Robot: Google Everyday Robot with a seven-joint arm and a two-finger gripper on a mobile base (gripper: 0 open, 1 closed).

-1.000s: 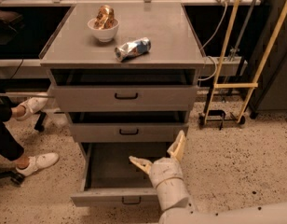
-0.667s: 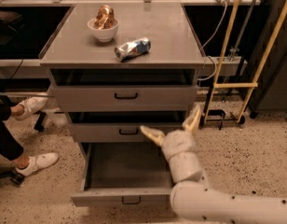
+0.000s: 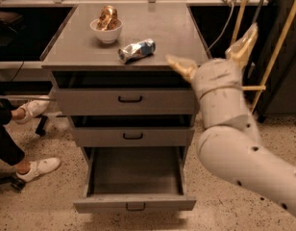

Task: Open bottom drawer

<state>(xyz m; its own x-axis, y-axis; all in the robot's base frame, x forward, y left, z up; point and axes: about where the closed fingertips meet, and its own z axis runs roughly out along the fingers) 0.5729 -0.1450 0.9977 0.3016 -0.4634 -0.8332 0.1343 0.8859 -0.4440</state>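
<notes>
The bottom drawer of the grey cabinet is pulled well out; its dark grey inside shows and holds nothing, and its small black loop handle faces the front. My gripper is raised at the cabinet's right front corner, level with the top surface, well above the drawer. Its two tan fingers are spread wide apart and hold nothing. My white arm crosses the right side of the view.
The middle drawer and top drawer are each slightly out. On the cabinet top stand a white bowl with food and a crumpled can. A person's white shoes are at left; yellow poles at right.
My gripper has risen from just above the open bottom drawer to the height of the cabinet top and moved right. The drawer has stayed open.
</notes>
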